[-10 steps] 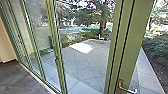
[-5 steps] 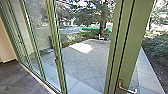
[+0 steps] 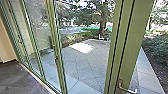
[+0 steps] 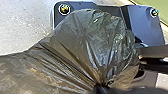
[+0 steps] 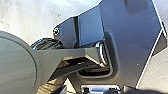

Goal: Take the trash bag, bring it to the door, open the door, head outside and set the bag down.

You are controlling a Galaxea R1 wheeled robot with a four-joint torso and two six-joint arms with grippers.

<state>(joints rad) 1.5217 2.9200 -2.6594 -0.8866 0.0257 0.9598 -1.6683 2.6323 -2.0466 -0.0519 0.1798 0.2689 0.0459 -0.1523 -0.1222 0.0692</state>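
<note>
Beside the robot's base (image 4: 147, 27), on its left, see the trash bag (image 4: 100, 42), off its resting place and gathered into tight folds, apparently pinched in the left gripper (image 4: 101, 87) with its fingers closed on the bunched plastic. Impossible to judge how wide the right gripper (image 5: 95, 89) stands, or whether holding anything. Near on the right, note the green door (image 3: 133, 50) with its metal handle (image 3: 128, 90); to the left, the glass panels (image 3: 37, 30); farther out, the paved yard (image 3: 85, 65). Hard to say whether latched or ajar. Likely to go wrong first at the grip: with so full a bulge hanging from so narrow a bunch, could stretch, split or slip free under a jolt. Could jolt so while crossing the threshold (image 3: 37, 79), if taken fast or askew. Spreading wide and loose, might also snag on a corner of the base or drag under it during a turn. At the doorway, could scrape against the post or get nipped by a door swinging back, for want of enough room on the left. Might miss the handle too, low and near as seen from the head, or push before fully turning it, and so strain the arm or rattle the glass.
</note>
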